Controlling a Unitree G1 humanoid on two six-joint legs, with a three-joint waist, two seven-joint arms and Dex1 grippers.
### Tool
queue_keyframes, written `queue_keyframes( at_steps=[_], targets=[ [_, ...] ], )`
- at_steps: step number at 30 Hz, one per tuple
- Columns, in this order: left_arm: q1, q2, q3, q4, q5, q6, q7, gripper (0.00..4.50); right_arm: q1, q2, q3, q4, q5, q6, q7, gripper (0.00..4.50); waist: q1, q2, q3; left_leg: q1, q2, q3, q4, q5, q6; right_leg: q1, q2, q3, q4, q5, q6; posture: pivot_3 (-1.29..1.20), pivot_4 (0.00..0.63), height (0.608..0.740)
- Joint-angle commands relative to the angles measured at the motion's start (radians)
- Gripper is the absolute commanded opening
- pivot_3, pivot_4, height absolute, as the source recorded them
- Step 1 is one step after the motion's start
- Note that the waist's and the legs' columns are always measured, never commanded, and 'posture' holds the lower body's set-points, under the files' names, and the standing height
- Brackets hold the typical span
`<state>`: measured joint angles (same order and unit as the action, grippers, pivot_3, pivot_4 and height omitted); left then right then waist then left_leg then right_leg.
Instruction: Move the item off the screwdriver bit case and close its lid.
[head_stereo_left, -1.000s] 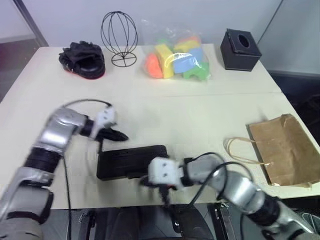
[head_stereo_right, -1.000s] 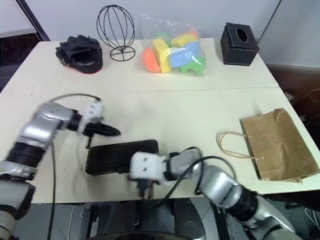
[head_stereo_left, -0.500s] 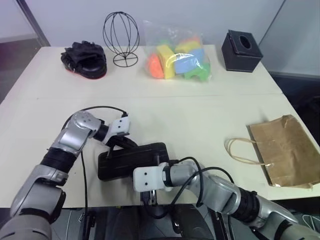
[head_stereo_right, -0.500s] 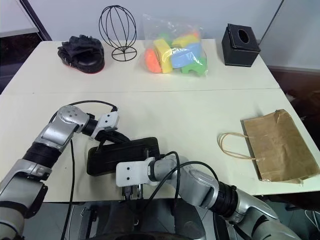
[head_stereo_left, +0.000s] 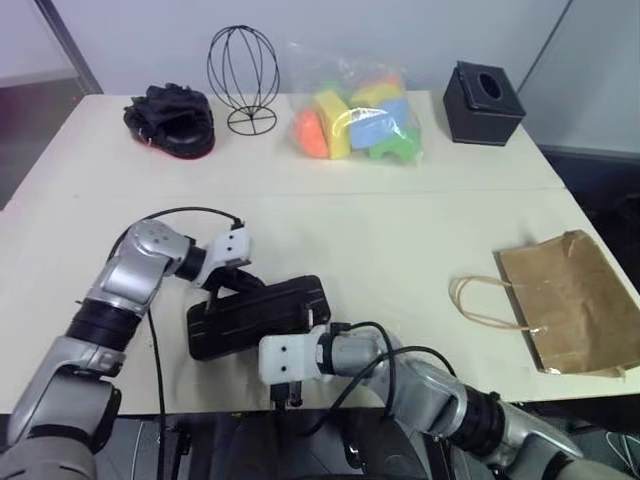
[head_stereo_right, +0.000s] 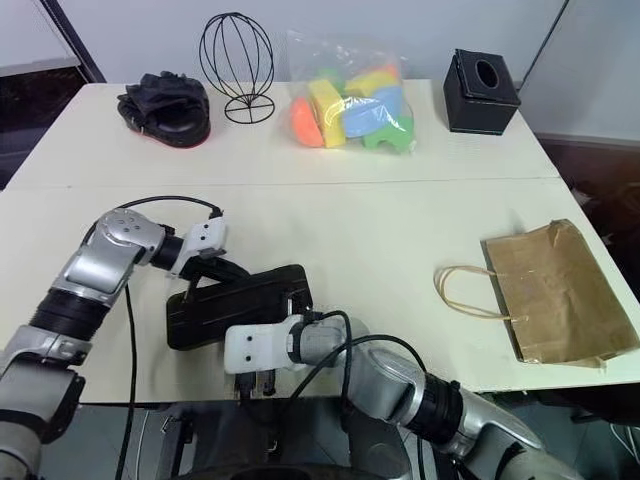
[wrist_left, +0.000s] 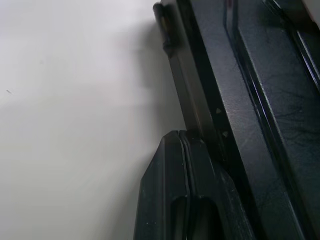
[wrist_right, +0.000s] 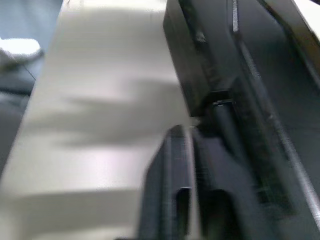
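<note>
The screwdriver bit case (head_stereo_left: 258, 316) lies shut and black near the table's (head_stereo_left: 400, 230) front edge — its lid down, tray hidden. The left gripper (head_stereo_left: 232, 283) sits at its far left corner, the right gripper (head_stereo_left: 288, 385) at its near edge; the left one's fingers are closed, and whether the right one's are parted cannot be told, though in the wrist views both pairs seem pressed against the case's rim. Well off beyond the right gripper, the creased brown paper bag (head_stereo_left: 575, 298) lies flat. Since a second ago the case has swung slightly — its right end farther back.

Cream table (head_stereo_left: 420, 240) with case (head_stereo_left: 255, 318), bag (head_stereo_left: 575, 300)
</note>
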<state>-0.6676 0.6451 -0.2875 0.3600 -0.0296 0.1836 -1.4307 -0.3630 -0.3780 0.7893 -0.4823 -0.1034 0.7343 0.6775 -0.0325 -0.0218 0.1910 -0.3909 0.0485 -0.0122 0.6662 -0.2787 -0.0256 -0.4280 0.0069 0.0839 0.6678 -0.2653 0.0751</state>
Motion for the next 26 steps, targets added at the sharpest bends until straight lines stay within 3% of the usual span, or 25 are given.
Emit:
queue_keyframes(
  at_steps=[1, 3, 5, 7, 11, 13, 16, 19, 22, 26],
  targets=[
    [-0.041, -0.021, -0.023, 0.195, 0.045, -0.127, 0.023, 1.26, 0.081, -0.028, -0.211, -0.180, 0.238, 0.230, 0.118, 2.13, 0.009, -0.001, -0.001, 0.000, 0.000, 0.000, 0.000, 0.000, 0.000, 0.000, 0.000, 0.000, -0.001, 0.000, 0.000, 0.00, 0.150, 0.737],
    [-0.085, -0.006, -0.003, 0.288, 0.053, -0.184, 0.041, 2.14, 0.124, -0.039, -0.339, -0.255, 0.375, 0.361, 0.170, 3.13, 0.015, -0.002, -0.002, 0.000, 0.000, 0.000, 0.001, 0.000, 0.000, 0.002, -0.001, 0.000, -0.002, 0.000, 0.000, 0.00, 0.150, 0.737],
    [-0.116, 0.041, 0.023, 0.332, 0.034, -0.191, 0.006, 3.14, 0.159, -0.149, -0.508, -0.302, 0.508, 0.402, 0.282, 4.25, 0.012, -0.002, -0.002, 0.001, 0.000, -0.001, 0.001, 0.000, 0.000, 0.002, 0.000, -0.001, -0.001, 0.000, -0.001, 0.00, 0.150, 0.737],
    [-0.126, 0.104, 0.049, 0.320, -0.003, -0.173, -0.062, 4.15, 0.184, -0.285, -0.674, -0.308, 0.615, 0.399, 0.395, 4.50, 0.000, -0.002, -0.002, 0.002, 0.000, -0.001, 0.001, 0.000, 0.000, 0.002, 0.000, 0.000, -0.001, 0.000, -0.002, 0.00, 0.150, 0.737],
    [-0.026, 0.335, 0.133, 0.057, -0.196, -0.022, -0.180, 4.15, 0.196, -0.510, -0.981, -0.214, 0.731, 0.357, 0.525, 4.50, -0.027, -0.003, 0.000, 0.001, 0.001, 0.000, -0.002, 0.000, 0.000, 0.000, 0.001, -0.001, -0.001, 0.001, -0.001, 0.00, 0.150, 0.737],
    [0.083, 0.466, 0.250, -0.129, -0.335, 0.123, -0.184, 4.15, 0.175, -0.599, -1.083, -0.145, 0.736, 0.301, 0.567, 4.50, -0.034, -0.002, 0.001, 0.000, 0.002, -0.001, -0.004, 0.000, 0.000, -0.001, 0.001, -0.001, -0.001, 0.000, -0.002, 0.00, 0.150, 0.737],
    [0.275, 0.554, 0.503, -0.338, -0.472, 0.336, -0.148, 4.15, 0.153, -0.676, -1.152, -0.079, 0.750, 0.241, 0.596, 4.50, -0.034, -0.001, 0.002, 0.000, 0.002, 0.000, -0.005, -0.001, 0.001, -0.002, 0.000, -0.002, -0.001, -0.001, -0.001, 0.00, 0.150, 0.737],
    [0.510, 0.545, 0.791, -0.531, -0.541, 0.501, -0.099, 4.15, 0.152, -0.710, -1.167, -0.052, 0.741, 0.179, 0.603, 4.50, -0.034, 0.000, 0.003, 0.000, 0.002, 0.001, -0.006, -0.001, 0.002, -0.002, -0.001, -0.002, -0.002, -0.002, -0.001, 0.00, 0.150, 0.737],
    [0.704, 0.453, 1.016, -0.690, -0.555, 0.589, -0.012, 4.15, 0.150, -0.699, -1.143, -0.046, 0.741, 0.114, 0.592, 4.50, -0.034, 0.000, 0.003, 0.000, 0.002, 0.001, -0.005, -0.001, 0.002, -0.002, -0.002, -0.001, -0.003, -0.003, -0.001, 0.00, 0.150, 0.737],
    [0.747, 0.361, 1.097, -0.772, -0.584, 0.646, 0.156, 4.15, 0.114, -0.648, -1.062, 0.022, 0.726, 0.036, 0.565, 4.50, -0.030, -0.002, 0.004, 0.001, 0.002, 0.000, -0.003, -0.001, 0.002, 0.000, -0.001, -0.002, -0.002, -0.006, 0.000, 0.00, 0.150, 0.737]
  ],
)
